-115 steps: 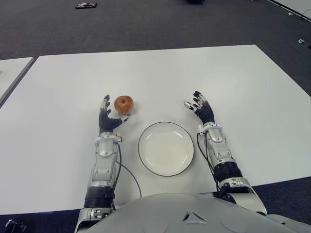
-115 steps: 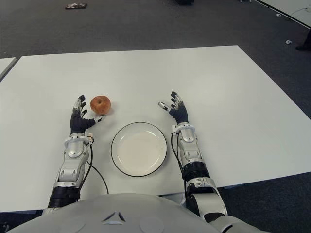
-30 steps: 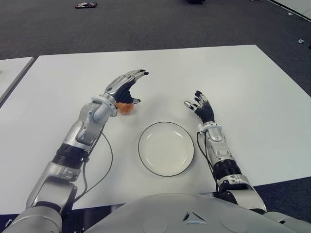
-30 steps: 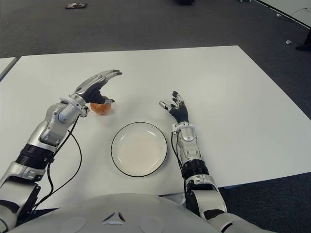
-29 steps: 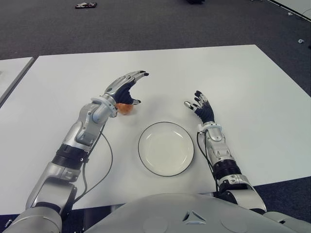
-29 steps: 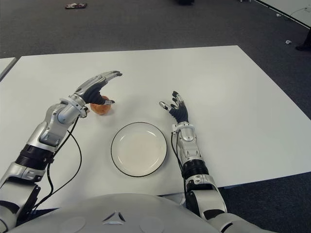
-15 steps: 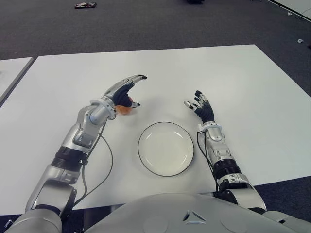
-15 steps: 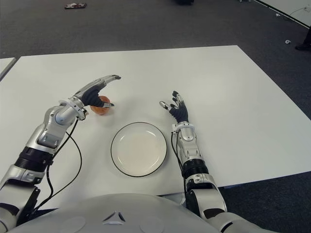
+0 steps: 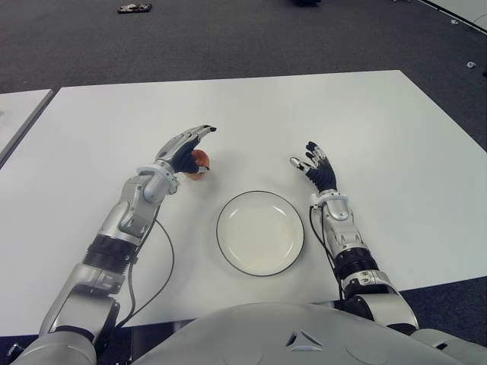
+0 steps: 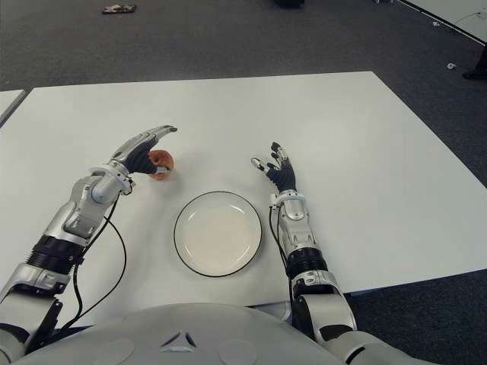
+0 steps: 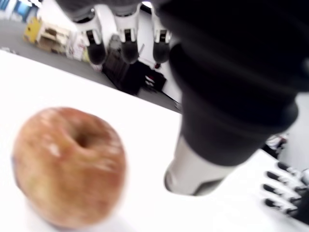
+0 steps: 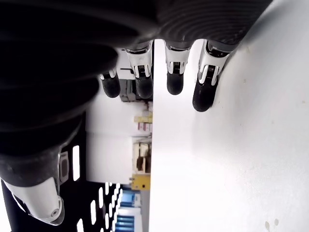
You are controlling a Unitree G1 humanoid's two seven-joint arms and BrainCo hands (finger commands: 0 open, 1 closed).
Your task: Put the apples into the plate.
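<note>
A reddish apple [image 9: 201, 160] sits on the white table [image 9: 380, 122], up and left of the empty white plate [image 9: 260, 232] with a dark rim. My left hand [image 9: 187, 151] arches over the apple's left side with fingers stretched out above it. In the left wrist view the apple [image 11: 67, 164] lies on the table under the extended fingers [image 11: 126, 43], with the thumb [image 11: 193, 169] beside it and a gap between them. My right hand [image 9: 316, 169] shows to the right of the plate, fingers spread and holding nothing.
The table's far edge borders dark carpet, where a small object [image 9: 135, 8] lies. Another white table [image 9: 19, 114] stands at the far left. My left arm's cable [image 9: 163, 258] loops over the table left of the plate.
My left hand has drawn back to the left and sunk lower around the apple, so more of the apple shows. The apple, plate and right hand have not moved.
</note>
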